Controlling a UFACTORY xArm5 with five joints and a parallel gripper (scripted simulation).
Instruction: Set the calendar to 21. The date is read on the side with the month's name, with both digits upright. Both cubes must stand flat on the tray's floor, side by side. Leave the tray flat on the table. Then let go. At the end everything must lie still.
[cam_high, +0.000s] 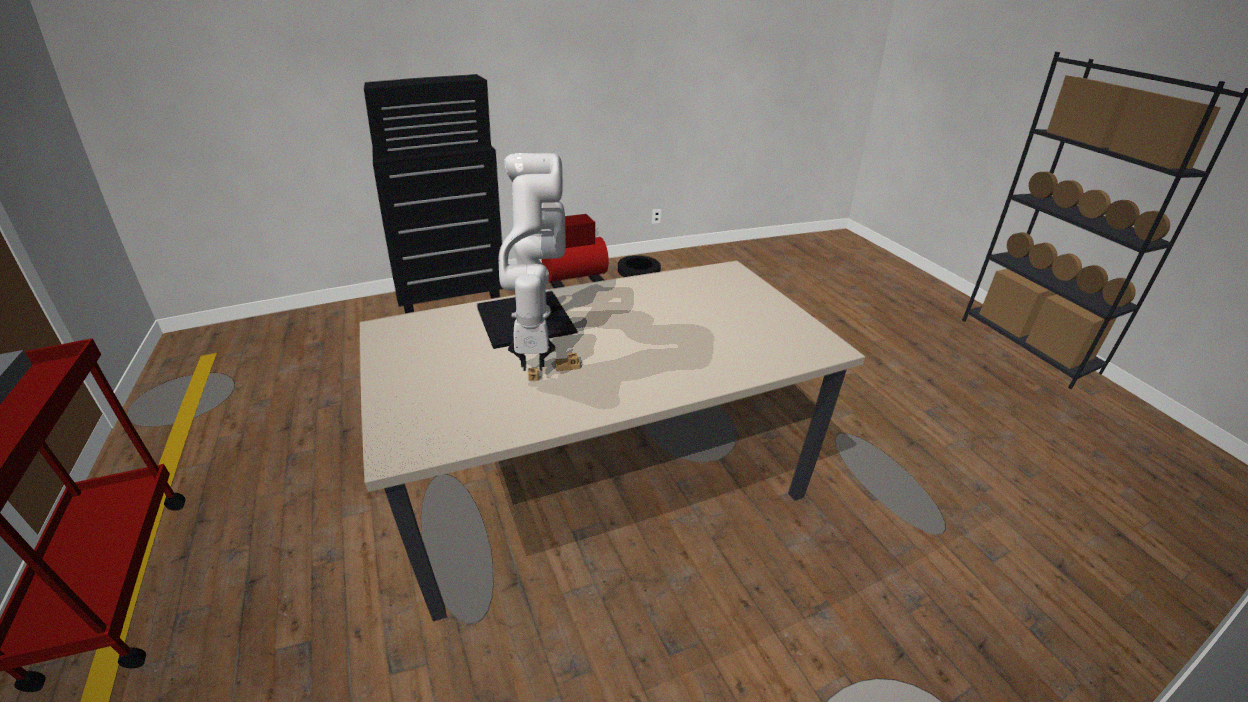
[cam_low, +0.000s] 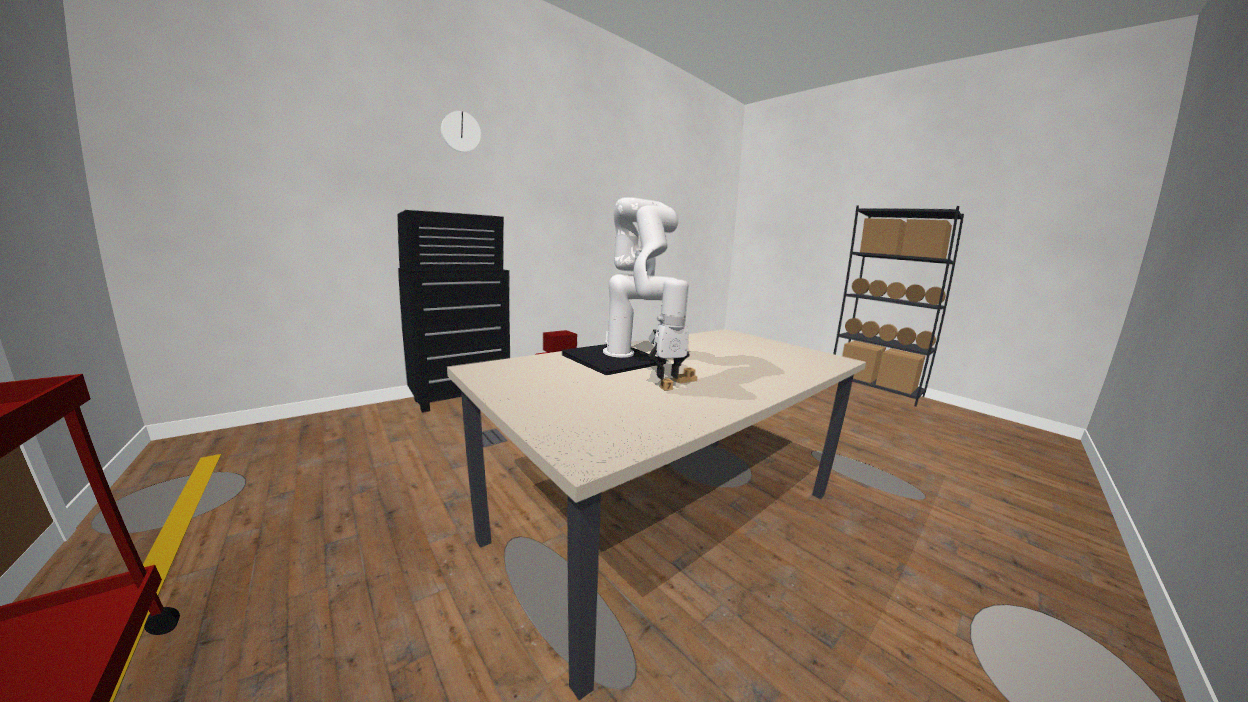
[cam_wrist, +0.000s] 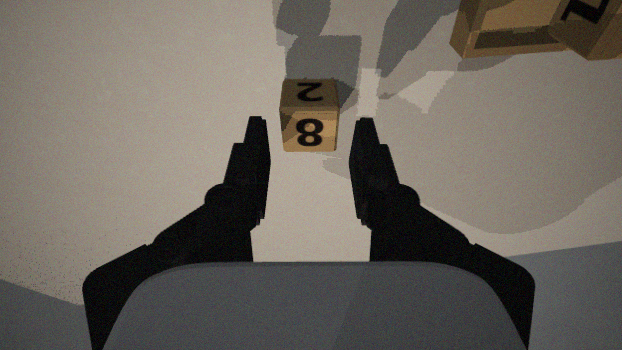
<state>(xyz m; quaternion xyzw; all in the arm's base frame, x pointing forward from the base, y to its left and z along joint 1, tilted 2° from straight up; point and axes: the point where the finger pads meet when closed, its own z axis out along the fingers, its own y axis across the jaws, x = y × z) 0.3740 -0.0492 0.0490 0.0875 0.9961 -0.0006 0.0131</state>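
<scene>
My gripper (cam_high: 533, 366) (cam_low: 668, 377) (cam_wrist: 310, 139) is partly open and points down at the table. A wooden cube (cam_high: 533, 374) (cam_low: 666, 385) (cam_wrist: 310, 131) stands on the table at the fingertips, with a gap to each finger in the wrist view. Two of its faces show there, a 2 and an 8, both upside down in that view. The wooden tray (cam_high: 561, 364) (cam_wrist: 458, 40) lies beside it, at the wrist view's upper right. A second cube (cam_high: 573, 358) (cam_wrist: 596, 36) is at the tray, turned askew to it; its digit is cut off. The month's name is not readable.
The pale table (cam_high: 453, 419) (cam_low: 567, 427) bears everything. The arm's black base plate (cam_high: 497, 327) (cam_low: 602, 362) lies behind the tray and cubes. The tray and the second cube stand close to the gripper, on its right in the top view.
</scene>
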